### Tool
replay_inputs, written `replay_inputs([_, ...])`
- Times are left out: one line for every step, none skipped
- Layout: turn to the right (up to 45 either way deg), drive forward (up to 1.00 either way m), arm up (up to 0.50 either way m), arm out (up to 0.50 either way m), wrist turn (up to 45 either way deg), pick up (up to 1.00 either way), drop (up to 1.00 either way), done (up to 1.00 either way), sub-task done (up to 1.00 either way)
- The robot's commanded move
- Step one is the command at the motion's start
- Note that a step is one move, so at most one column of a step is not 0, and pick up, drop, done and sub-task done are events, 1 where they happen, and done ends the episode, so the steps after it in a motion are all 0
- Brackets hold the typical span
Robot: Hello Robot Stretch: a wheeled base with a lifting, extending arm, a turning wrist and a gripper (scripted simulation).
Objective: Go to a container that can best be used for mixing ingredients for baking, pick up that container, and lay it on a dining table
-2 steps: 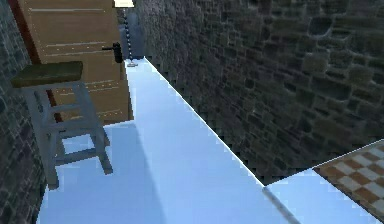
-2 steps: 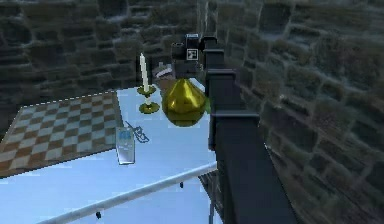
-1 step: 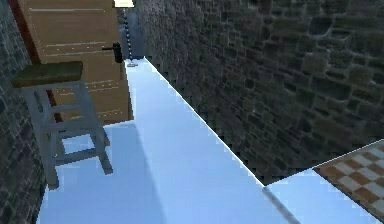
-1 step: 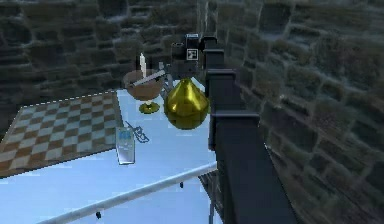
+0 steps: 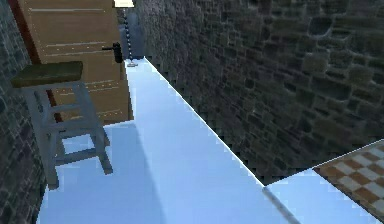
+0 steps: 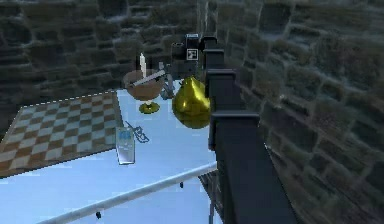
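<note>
The brown bowl (image 6: 143, 86) stands upright on the pale surface (image 6: 95, 180), mouth up, just beside a golden pear-shaped thing (image 6: 191, 103). The gripper (image 6: 168, 72) is near its rim; I cannot tell what the fingers do or hold.

Forward view: a stool (image 5: 66, 115) with a dark seat and grey legs stood before a tall wooden door (image 5: 75, 45); a dark stone wall (image 5: 270, 70) ran along the right. Arm side view: a checkered mat (image 6: 60, 135) lay flat, a small pale box (image 6: 126, 146) stood at its near corner, a golden pear-shaped ornament (image 6: 191, 102) stood upright to the right, and a white candle (image 6: 143, 65) rose behind.
</note>
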Motion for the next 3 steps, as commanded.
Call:
replay_inputs([0.0,0.00,0.00,0.00,0.0,0.00,1.00,0.00,0.00])
replay_inputs([0.0,0.00,0.00,-0.10,0.0,0.00,0.00,0.00,0.00])
replay_inputs([0.0,0.00,0.00,0.00,0.0,0.00,0.00,1.00,0.00])
